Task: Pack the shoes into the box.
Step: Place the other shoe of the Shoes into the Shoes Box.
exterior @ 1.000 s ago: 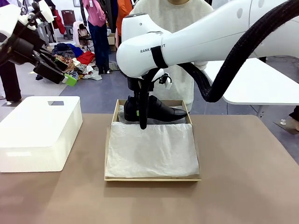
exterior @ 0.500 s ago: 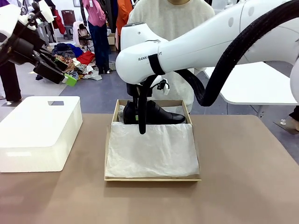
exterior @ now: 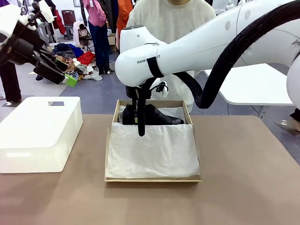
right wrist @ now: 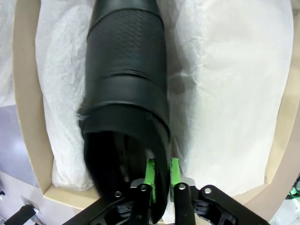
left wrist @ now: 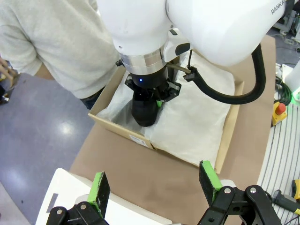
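The brown cardboard box (exterior: 193, 140) is sitting in the middle of the tan surface (exterior: 243, 187), with its white tissue paper (exterior: 152, 152) lying spread over the near part. One black shoe (exterior: 164, 117) is lying across the far end of the box on the tissue, its pointed toe facing right and its heel facing left. The right arm (exterior: 187, 47) is reaching in from the right and bending down over the heel end of that shoe. In the right wrist view the right gripper (right wrist: 161, 180) is standing over the shoe's (right wrist: 124, 70) opening. Its fingers (right wrist: 150, 178) are set narrowly apart, with the side wall of the shoe's collar passing between the green pads; whether they are clamping that wall or only flanking it cannot be told. The left gripper (exterior: 65, 71) is hanging high at the far left, well apart from the box, above the white plastic bin (exterior: 37, 136) that is sitting on the left of the surface. In its own wrist view the left gripper (left wrist: 154, 183) is showing its fingers (left wrist: 99, 187) spread wide and grasping nothing, looking down toward the box (left wrist: 124, 133) and the tissue paper (left wrist: 197, 122). A person (exterior: 173, 18) in a cream sweater is standing just beyond the far end of the box.
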### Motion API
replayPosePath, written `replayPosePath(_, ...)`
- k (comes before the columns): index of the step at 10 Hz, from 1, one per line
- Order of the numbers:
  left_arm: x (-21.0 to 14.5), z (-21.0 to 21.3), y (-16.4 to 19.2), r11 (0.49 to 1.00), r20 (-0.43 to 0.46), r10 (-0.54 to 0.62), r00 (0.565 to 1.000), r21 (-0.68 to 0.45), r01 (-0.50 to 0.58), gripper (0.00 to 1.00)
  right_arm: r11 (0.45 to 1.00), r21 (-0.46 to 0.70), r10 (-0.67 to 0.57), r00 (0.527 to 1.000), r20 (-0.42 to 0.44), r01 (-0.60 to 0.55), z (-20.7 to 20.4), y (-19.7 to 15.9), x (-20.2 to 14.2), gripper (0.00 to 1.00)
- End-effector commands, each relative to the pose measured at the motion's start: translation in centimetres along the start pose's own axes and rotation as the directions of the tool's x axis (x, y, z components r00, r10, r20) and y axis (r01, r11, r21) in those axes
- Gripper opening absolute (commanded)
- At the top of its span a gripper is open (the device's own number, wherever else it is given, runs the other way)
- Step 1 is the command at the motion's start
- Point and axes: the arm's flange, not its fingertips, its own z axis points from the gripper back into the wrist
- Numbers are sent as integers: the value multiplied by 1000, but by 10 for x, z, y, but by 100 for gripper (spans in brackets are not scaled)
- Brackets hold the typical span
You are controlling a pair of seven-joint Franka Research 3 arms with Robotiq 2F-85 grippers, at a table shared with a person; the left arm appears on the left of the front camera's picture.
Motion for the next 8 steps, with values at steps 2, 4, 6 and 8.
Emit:
replayPosePath(2,-1,0,1,1000,11,-7,1000,-12,7,100,999,9,-33,999,-8,33,20,1,0,74)
replayPosePath(4,-1,0,1,1000,11,-7,1000,-12,7,100,999,29,-30,999,-11,31,40,4,6,100)
replayPosePath(6,-1,0,1,1000,11,-7,1000,-12,7,100,999,42,-20,1000,-15,21,56,3,12,100)
replayPosePath(8,-1,0,1,1000,11,-7,1000,-12,7,100,999,44,-13,1000,-26,14,63,1,18,100)
